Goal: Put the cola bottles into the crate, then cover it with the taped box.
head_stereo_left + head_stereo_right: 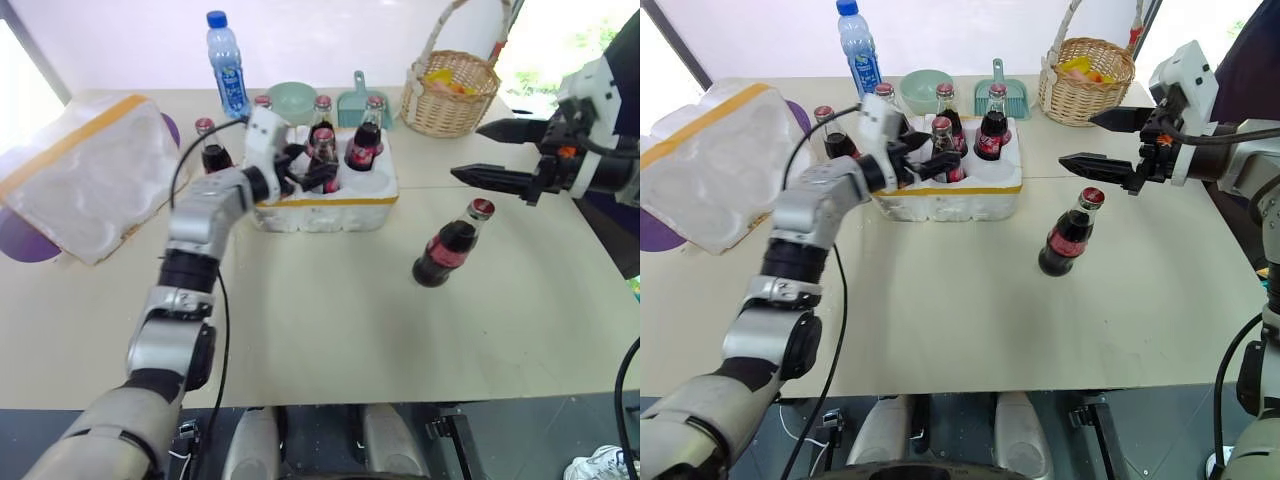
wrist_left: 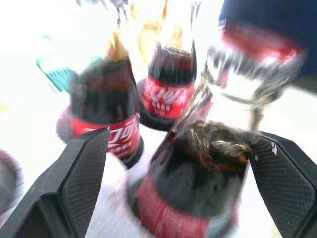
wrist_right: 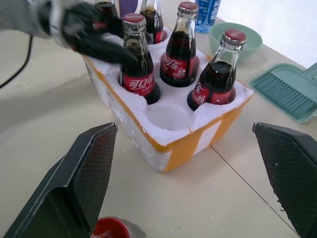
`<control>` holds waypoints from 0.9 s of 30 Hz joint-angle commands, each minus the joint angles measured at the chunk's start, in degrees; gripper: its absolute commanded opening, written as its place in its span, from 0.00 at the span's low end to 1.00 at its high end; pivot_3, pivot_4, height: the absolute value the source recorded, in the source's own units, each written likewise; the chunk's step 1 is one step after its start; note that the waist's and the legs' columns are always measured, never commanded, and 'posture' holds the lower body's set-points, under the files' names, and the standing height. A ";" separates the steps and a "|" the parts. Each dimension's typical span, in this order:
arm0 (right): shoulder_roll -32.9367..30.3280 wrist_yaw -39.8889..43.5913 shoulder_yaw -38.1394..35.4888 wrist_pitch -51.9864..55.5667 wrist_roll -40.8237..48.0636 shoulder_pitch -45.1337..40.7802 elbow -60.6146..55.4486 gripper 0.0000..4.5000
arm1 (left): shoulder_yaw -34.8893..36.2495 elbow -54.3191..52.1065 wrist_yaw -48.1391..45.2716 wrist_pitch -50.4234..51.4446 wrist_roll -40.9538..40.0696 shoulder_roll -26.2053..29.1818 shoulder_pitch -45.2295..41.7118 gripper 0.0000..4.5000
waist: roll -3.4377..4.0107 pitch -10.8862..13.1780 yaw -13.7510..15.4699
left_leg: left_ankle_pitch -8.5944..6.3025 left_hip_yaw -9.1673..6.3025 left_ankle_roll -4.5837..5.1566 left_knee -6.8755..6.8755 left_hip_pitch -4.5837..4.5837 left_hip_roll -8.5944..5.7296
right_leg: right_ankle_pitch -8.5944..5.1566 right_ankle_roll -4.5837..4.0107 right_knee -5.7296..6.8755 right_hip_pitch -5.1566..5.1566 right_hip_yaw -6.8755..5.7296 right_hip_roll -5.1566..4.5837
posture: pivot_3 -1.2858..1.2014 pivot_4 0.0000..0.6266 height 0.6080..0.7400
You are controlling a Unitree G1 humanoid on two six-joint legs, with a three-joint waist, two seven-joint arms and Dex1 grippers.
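Observation:
The crate point(image 1: 330, 212), a low white foam block with a yellow band, stands mid-table with several cola bottles point(image 1: 362, 148) upright in its wells; two wells are empty. My left gripper point(image 1: 310, 168) is open, its fingers point(image 2: 74, 183) standing on either side of a front bottle point(image 2: 198, 188) in the crate. One more bottle point(image 1: 208, 148) stands just left of the crate. Another point(image 1: 446, 250) stands alone on the table, right of the crate. My right gripper point(image 1: 468, 150) hangs open above and behind that one. The taped box point(image 1: 85, 175) lies tilted at the far left.
Behind the crate stand a blue-capped water bottle point(image 1: 225, 62), a green bowl point(image 1: 290, 97), a teal dustpan point(image 1: 357, 100) and a wicker basket point(image 1: 450, 92). A purple mat point(image 1: 30, 247) lies under the taped box. Bare tabletop stretches in front of the crate.

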 commanded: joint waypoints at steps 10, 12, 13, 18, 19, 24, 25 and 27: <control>1.98 1.10 -0.46 -1.13 -0.27 -3.44 0.20 1.00 | 10.73 -14.03 5.55 6.29 -5.38 13.25 11.63 0.98 | -0.01 0.00 0.46 | 0.00 0.01 -0.01 0.08 0.02 -0.03 | 0.01 -0.02 -0.05 0.13 -0.05 -0.06 | 0.52 0.24 1.00; 2.32 1.28 -0.05 -1.10 -0.47 -4.02 0.37 1.00 | 9.82 -11.82 8.16 3.73 -2.56 13.02 11.88 0.98 | -0.01 -0.01 0.41 | 0.00 0.01 -0.01 0.09 0.02 -0.05 | 0.02 -0.02 -0.09 0.16 -0.05 -0.07 | 0.52 0.24 1.00; 2.41 1.38 0.01 -1.06 -0.53 -4.18 0.38 1.00 | 9.34 -11.10 8.85 2.58 -1.54 12.95 11.99 0.98 | -0.01 -0.01 0.35 | 0.00 0.01 -0.01 0.09 0.02 -0.05 | 0.02 -0.02 -0.10 0.16 -0.05 -0.07 | 0.52 0.24 1.00; 2.37 1.64 -0.08 -0.50 -0.44 -4.73 0.06 1.00 | 6.53 -6.80 10.27 -2.38 3.01 12.68 12.60 0.98 | -0.01 -0.01 0.24 | 0.00 0.00 -0.01 0.06 0.02 -0.04 | 0.02 -0.02 -0.08 0.15 -0.07 -0.06 | 0.52 0.24 1.00; 2.33 1.65 -0.15 -0.39 -0.41 -4.72 -0.03 1.00 | 6.38 -6.10 10.19 -3.15 3.25 12.55 12.67 0.98 | -0.01 -0.01 0.18 | 0.00 0.01 -0.01 0.06 0.02 -0.04 | 0.02 -0.01 -0.08 0.15 -0.07 -0.06 | 0.52 0.24 1.00; 2.01 1.30 -0.87 0.33 -0.18 -4.10 -0.78 1.00 | 4.84 1.73 10.35 -8.44 6.10 11.31 11.17 0.98 | 0.00 -0.01 0.19 | 0.00 0.01 -0.01 0.06 0.02 -0.04 | 0.02 -0.01 -0.07 0.14 -0.07 -0.06 | 0.52 0.24 1.00; 1.91 1.24 -0.99 0.48 -0.12 -3.94 -0.98 1.00 | 4.42 4.05 10.47 -9.86 6.83 10.92 10.25 0.98 | -0.01 -0.01 0.20 | 0.00 0.01 -0.01 0.06 0.02 -0.04 | 0.02 -0.02 -0.08 0.14 -0.07 -0.06 | 0.52 0.24 1.00; 1.82 1.14 -1.14 0.71 -0.05 -3.86 -1.15 1.00 | 3.86 7.62 10.44 -11.91 7.74 10.17 8.60 0.98 | -0.02 0.00 0.26 | 0.00 0.02 -0.01 0.07 0.02 -0.04 | 0.02 -0.01 -0.08 0.15 -0.07 -0.07 | 0.52 0.24 1.00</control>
